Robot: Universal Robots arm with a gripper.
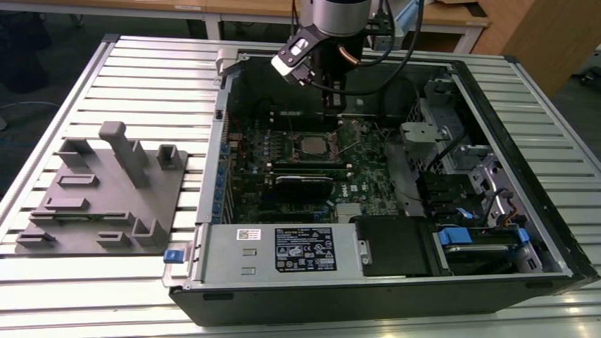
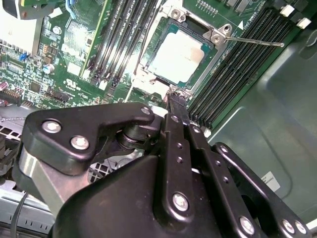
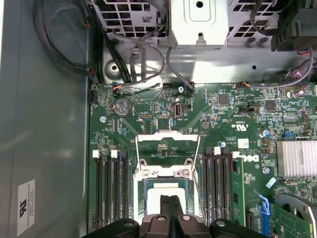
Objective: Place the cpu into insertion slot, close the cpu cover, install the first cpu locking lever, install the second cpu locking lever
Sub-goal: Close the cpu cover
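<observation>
One chip [image 3: 154, 191] seated in socket [image 3: 139, 184] | end effector [image 3: 171, 199] pinched narrow, gripping nothing I can see, tips just over chip | cover [image 3: 168, 137] looks raised | my read: press cover's free edge down squarely, staying clear of loose lever [image 2: 257, 42] and chip top.

A black label [image 1: 305, 248] with white print and symbols sat on the silvery power-supply box [image 1: 235, 262] in the exterior view. A small white sticker [image 1: 247, 234] lay just beside it, and none of the lettering on either could be made out! In the first wrist view a pale sticker [image 3: 26, 206] with dark print clung to the grey case wall [image 3: 49, 124], its lines too fine to read, and a white logo [image 3: 250, 158] was printed on the green board [image 3: 223, 119] near the insertion slot [image 3: 141, 196].
</observation>
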